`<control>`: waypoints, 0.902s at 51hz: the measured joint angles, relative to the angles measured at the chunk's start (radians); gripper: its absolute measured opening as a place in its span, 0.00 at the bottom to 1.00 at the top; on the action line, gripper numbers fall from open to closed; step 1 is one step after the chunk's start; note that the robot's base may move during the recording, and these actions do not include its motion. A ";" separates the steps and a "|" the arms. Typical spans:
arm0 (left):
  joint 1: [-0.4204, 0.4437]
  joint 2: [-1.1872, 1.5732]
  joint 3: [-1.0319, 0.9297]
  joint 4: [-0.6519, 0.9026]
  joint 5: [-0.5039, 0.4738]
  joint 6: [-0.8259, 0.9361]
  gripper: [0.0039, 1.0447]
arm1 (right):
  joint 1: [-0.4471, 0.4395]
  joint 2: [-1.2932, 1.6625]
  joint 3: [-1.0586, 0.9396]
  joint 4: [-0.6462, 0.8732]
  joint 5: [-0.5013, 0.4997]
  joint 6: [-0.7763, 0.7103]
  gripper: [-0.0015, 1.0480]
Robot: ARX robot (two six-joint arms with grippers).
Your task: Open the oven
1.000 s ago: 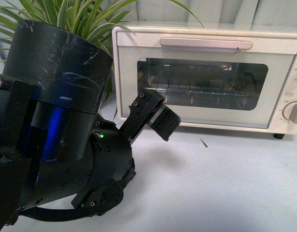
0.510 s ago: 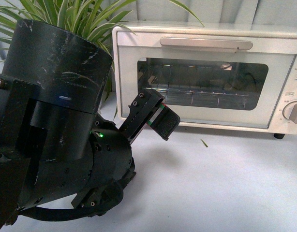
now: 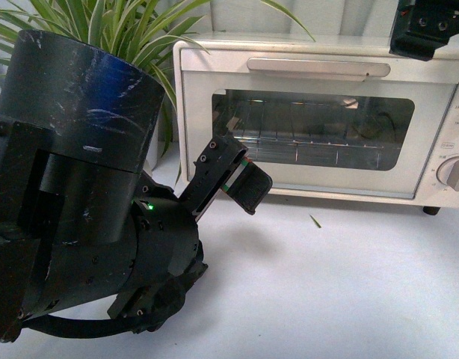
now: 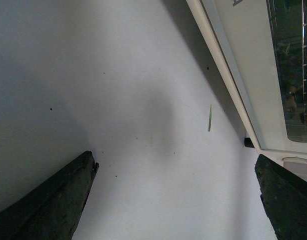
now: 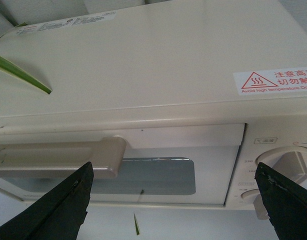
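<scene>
Far right on the pale grey tabletop [image 3: 349, 284]: a boxy cream-white toaster oven [image 3: 327, 181] with a glass-windowed door, front turned toward the near side. Door shut flush against the body, so opening not yet begun. Along the door's top edge, a long cream bar handle [image 3: 318, 67], touched by nothing. Behind the glass, a wire rack [image 3: 312, 143]; at the right end, round knobs [image 3: 455, 173].

Up by the oven's top right corner, the black right gripper [image 5: 171, 205], fingers spread wide with nothing between them. Looks down over the flat top toward the handle's right end, apparently placed there to come at the bar from above and catch it for a pull toward the near side. Well short of contact for now.

Low and to the near left, the black left gripper [image 4: 173, 200], likewise spread wide and empty, hanging over bare tabletop just in front of the door's lower edge. Probably only waiting there. Would sit in the door's path if hinged at the bottom, so worth keeping clear of.

Behind the oven's left side, a green strap-leaved plant [image 3: 125, 30]. On the tabletop just in front of the door, a thin green leaf sliver [image 3: 315, 221], of no consequence to the pull.
</scene>
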 joint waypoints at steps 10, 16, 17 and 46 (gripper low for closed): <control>0.013 -0.004 -0.003 0.000 0.005 0.001 0.94 | 0.021 0.065 0.056 -0.019 0.046 0.021 0.91; 0.018 -0.005 -0.004 0.000 0.005 0.001 0.94 | 0.029 0.089 0.077 -0.024 0.065 0.024 0.91; 0.018 -0.005 -0.004 0.000 0.005 0.001 0.94 | 0.030 0.090 0.079 -0.024 0.067 0.025 0.91; 0.024 -0.005 -0.006 0.001 0.005 0.001 0.94 | 0.033 0.100 0.088 -0.071 0.026 -0.015 0.91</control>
